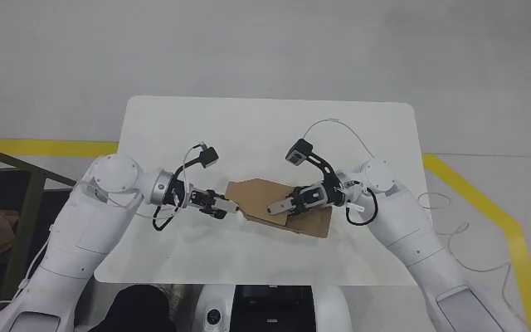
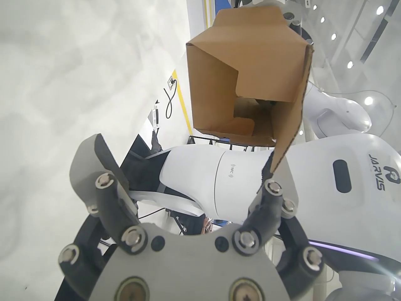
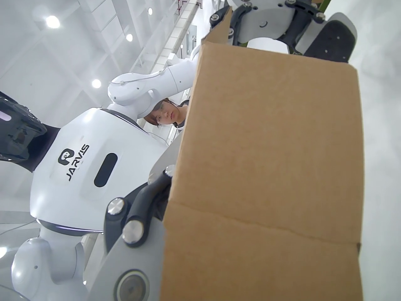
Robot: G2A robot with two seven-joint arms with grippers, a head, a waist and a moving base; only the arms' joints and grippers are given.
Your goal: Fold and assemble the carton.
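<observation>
The brown carton (image 1: 274, 202) is held off the white table between the two arms, partly squared up. Its open end (image 2: 247, 95) faces my left gripper (image 2: 184, 170), and one long flap (image 2: 289, 126) hangs out toward it. The left gripper is open wide, and one of its fingers (image 2: 268, 195) touches the flap's corner. My right gripper (image 1: 280, 204) is shut on the carton at the far end, with one finger lying across the top panel. In the right wrist view a broad carton wall (image 3: 269, 158) hides one side of that gripper.
The white table (image 1: 249, 124) has bare surface behind and to both sides of the carton. A thin white cable (image 1: 332, 124) loops over the table near the right arm. Yellow floor tape (image 1: 50, 147) runs past the table.
</observation>
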